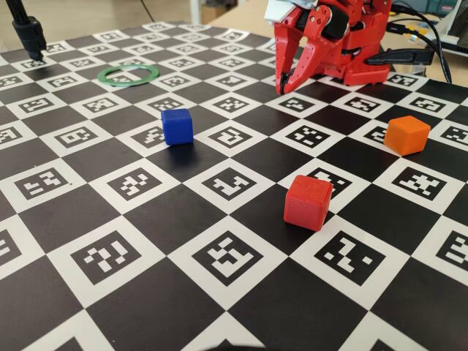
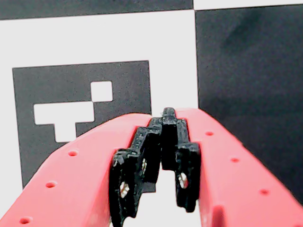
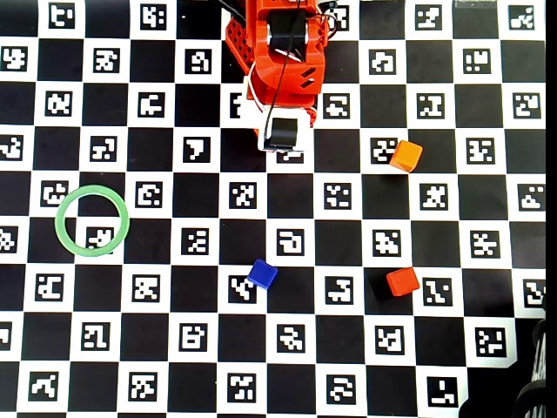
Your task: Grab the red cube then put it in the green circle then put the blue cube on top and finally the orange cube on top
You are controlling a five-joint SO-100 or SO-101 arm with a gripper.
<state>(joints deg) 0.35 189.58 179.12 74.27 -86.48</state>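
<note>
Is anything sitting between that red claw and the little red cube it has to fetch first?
Nothing visible. The gripper hangs shut near the arm's base, and only bare checkered board lies between it and the small matte red cube.

Bright, even lighting with soft short shadows; the wrist view is blurred close up, others sharp.

No words, brands or numbers can be read in any view. The only signs are the black-and-white square code markers printed in the white fields of the checkered board [image 1: 146, 212], and they carry blocky patterns, not letters. The cubes, the ring and the arm bear no legible marking
</note>
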